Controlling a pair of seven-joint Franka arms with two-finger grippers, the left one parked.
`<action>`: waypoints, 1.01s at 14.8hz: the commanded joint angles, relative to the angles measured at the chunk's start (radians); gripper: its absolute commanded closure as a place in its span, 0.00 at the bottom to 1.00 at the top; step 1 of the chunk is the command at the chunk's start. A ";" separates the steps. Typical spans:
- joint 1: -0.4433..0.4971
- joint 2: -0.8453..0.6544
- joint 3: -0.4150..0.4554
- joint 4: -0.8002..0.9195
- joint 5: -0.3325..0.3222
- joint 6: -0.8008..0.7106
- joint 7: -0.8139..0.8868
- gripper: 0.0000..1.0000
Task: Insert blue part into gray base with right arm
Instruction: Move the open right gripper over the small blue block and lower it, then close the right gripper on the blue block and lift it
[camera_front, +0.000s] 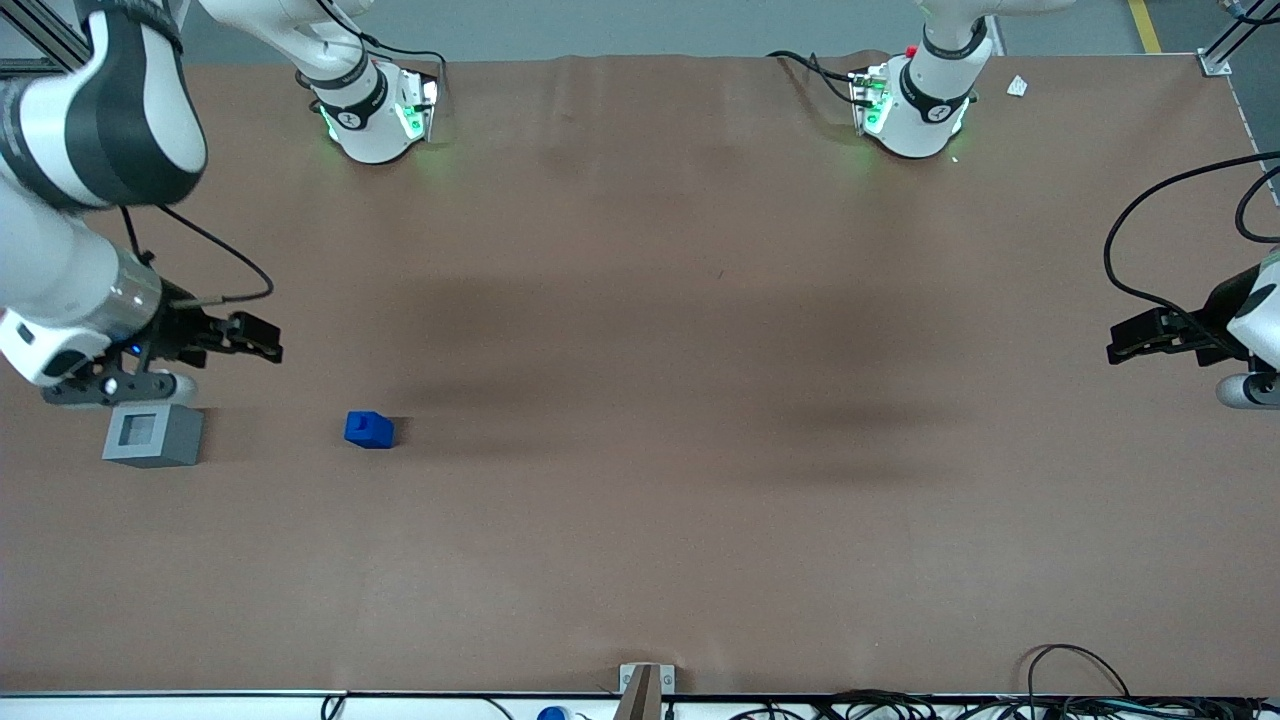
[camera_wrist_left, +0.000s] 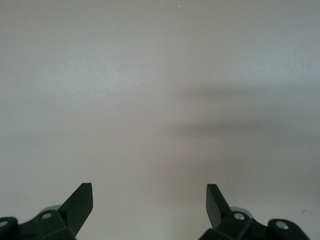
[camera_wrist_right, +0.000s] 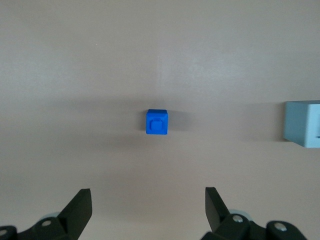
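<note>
A: How many parts are there?
B: One blue part (camera_front: 369, 429) on the brown tabletop (camera_front: 700, 350); one gray base (camera_front: 153, 435) beside it, well apart.
A: The right arm (camera_front: 70, 190)?
B: Its pincer (camera_front: 262, 340) hovers above the tabletop near the base, fingers (camera_wrist_right: 80, 210) spread, holding nothing.
</note>
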 joint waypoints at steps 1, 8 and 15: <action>-0.012 0.059 0.003 -0.005 0.025 0.056 0.004 0.00; -0.008 0.185 0.003 -0.125 0.023 0.309 0.075 0.00; 0.002 0.280 0.006 -0.171 0.028 0.408 0.079 0.00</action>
